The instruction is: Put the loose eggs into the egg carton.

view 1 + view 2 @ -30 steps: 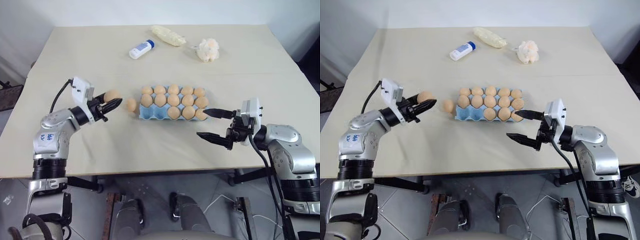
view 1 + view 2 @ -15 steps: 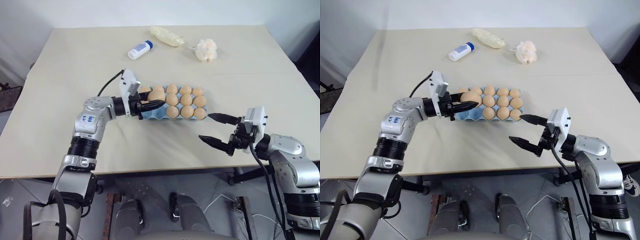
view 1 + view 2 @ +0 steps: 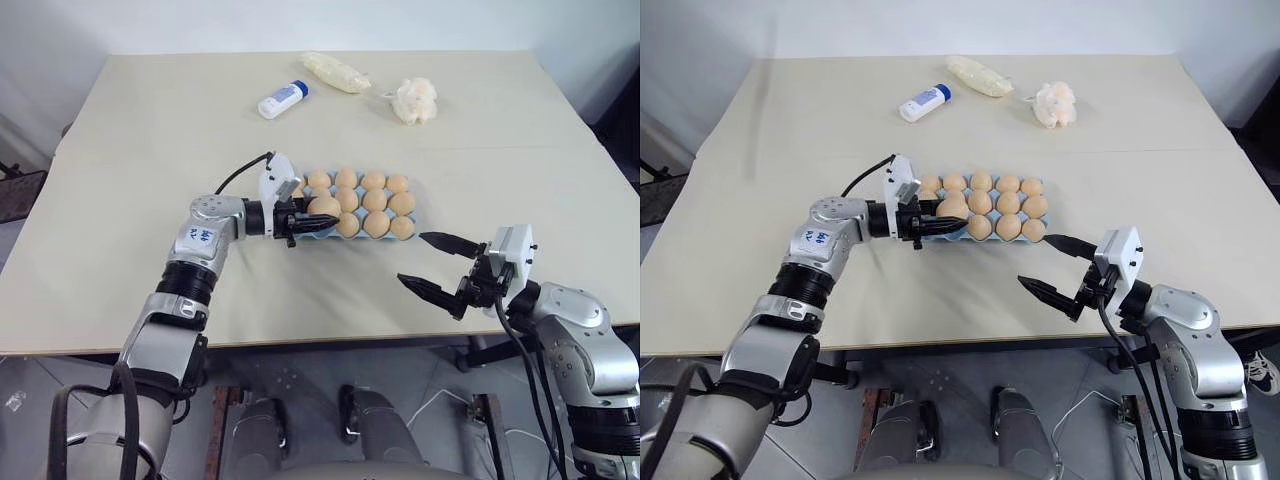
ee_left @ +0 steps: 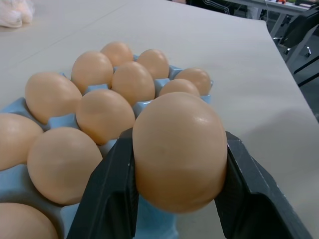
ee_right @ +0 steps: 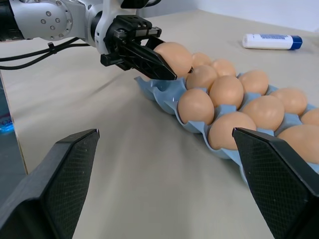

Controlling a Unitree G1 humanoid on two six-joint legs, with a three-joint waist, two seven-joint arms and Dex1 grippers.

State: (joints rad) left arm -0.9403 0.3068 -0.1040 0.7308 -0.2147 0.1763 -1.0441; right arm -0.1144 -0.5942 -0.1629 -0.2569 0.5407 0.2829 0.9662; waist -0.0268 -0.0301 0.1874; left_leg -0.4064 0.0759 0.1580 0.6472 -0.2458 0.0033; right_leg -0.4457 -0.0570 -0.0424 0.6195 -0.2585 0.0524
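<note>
Between the left claw's point(image 3: 318, 215) fingers sits one loose egg point(image 4: 179, 149), held over the near-left corner of the egg carton point(image 3: 300, 231). Right claw point(image 3: 432, 264) gapes wide, empty, above the counter point(image 3: 300, 290), well apart from carton.

Plenty of bare beige tabletop point(image 3: 150, 150) is left around the light blue moulded egg carton point(image 3: 300, 232); its cups are crowded with tan eggs point(image 3: 372, 181).

eggs point(image 3: 360, 202): tan-brown | carton point(image 3: 312, 232): light blue | bottle point(image 3: 281, 99): white, blue cap
</note>
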